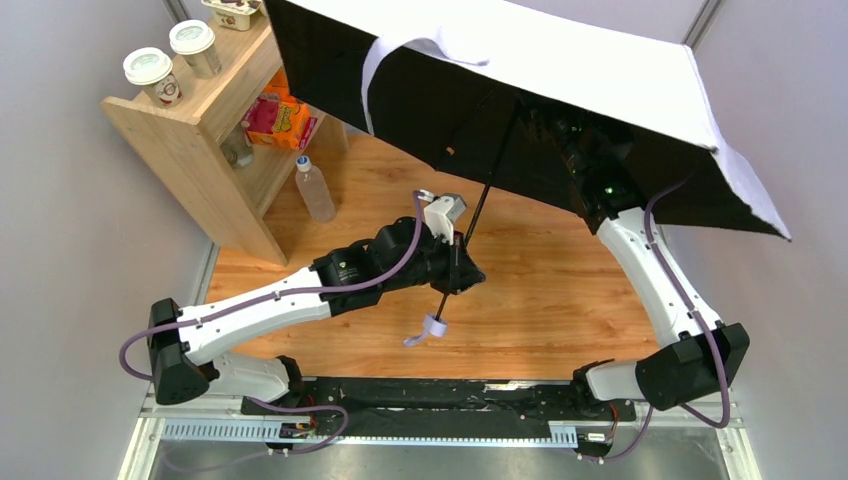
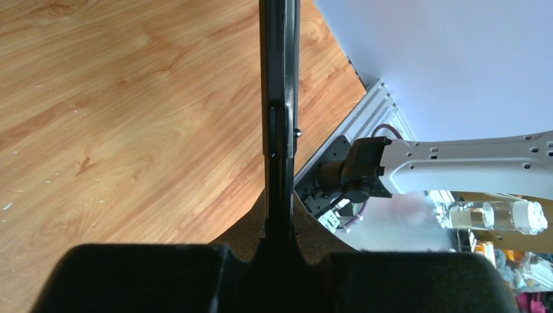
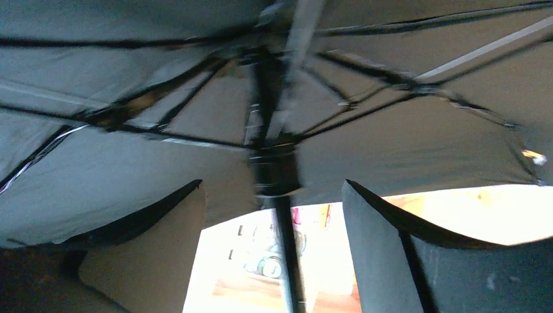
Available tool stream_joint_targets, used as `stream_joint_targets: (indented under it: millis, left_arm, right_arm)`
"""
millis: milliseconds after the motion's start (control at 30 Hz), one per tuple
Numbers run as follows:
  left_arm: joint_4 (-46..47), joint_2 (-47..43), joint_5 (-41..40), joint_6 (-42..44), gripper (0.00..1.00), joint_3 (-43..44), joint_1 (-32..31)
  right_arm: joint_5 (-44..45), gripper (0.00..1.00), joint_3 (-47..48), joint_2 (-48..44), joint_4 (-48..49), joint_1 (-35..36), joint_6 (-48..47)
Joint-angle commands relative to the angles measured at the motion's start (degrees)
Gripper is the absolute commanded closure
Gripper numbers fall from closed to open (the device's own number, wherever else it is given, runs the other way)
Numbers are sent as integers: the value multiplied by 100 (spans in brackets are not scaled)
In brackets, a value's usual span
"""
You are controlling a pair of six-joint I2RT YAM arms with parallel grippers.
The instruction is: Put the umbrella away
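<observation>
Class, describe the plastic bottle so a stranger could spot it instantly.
Find the wooden shelf at the table's far left. The bottle stands beside its open front. It alone is clear with a pale cap; the cups sit on top.

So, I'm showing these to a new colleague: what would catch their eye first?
The open umbrella, white on top and black beneath, fills the upper right. The left gripper clamps its thin shaft mid-table, while the right gripper stands open around that shaft, up beneath the fabric.
</observation>
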Motion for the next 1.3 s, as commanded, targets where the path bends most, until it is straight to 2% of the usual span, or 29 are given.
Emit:
stream_joint_targets:
  millis: [0, 133, 300, 400, 467, 567, 833, 900, 933, 1000, 1067, 1167, 1267]
  left_arm:
    - [1087, -597, -56, -47, 100, -197, -51]
    - [1518, -790, -21, -328, 100, -496, -51]
    - [1869, -808, 214, -662, 100, -725, -42]
    - [2334, -764, 453, -960, 100, -962, -33]
    - [2547, -711, 585, -1136, 100, -1067, -33]
    - [2871, -632, 725, -1295, 100, -1200, -24]
    - [2855, -623, 761, -1269, 100, -1173, -24]
    - [2751, -632, 709, -1226, 100, -1112, -33]
    - [2567, -632, 473, -1016, 100, -999, -50]
    - [1096, -580, -157, -568, 100, -489, -138]
    - [477, -571, -720, -329, 100, -181, -139]
    - [88, -597, -1373, -145, 100, -14, -156]
    - [-728, -360, -2023, 66, 100, 564, -165]
  right_arm:
    - [174, 20, -659, -258, 1272, -207, 894]
    - [121, 18, -572, -144, 1238, -287, 914]
    - [-10, 20, -652, -66, 1941, -383, 1010]
    - [-292, 25, -625, 102, 2432, -427, 1255]
    - [-371, 32, -721, 154, 2748, -462, 1405]
    - [-441, 34, -766, 207, 3171, -480, 1581]
    - [-582, 35, -660, 260, 2872, -497, 1282]
    - [-739, 34, -486, 295, 2323, -489, 1152]
    - [-984, 30, -154, 330, 1571, -471, 881]
    - [-1389, 25, 471, 462, 234, -357, 101]
    - [-1321, 23, 702, 375, -1147, -226, -578]
    - [-1084, 24, 483, 42, -2116, -128, -1264]
    - [-820, 24, -8, -380, -2208, 205, -1818]
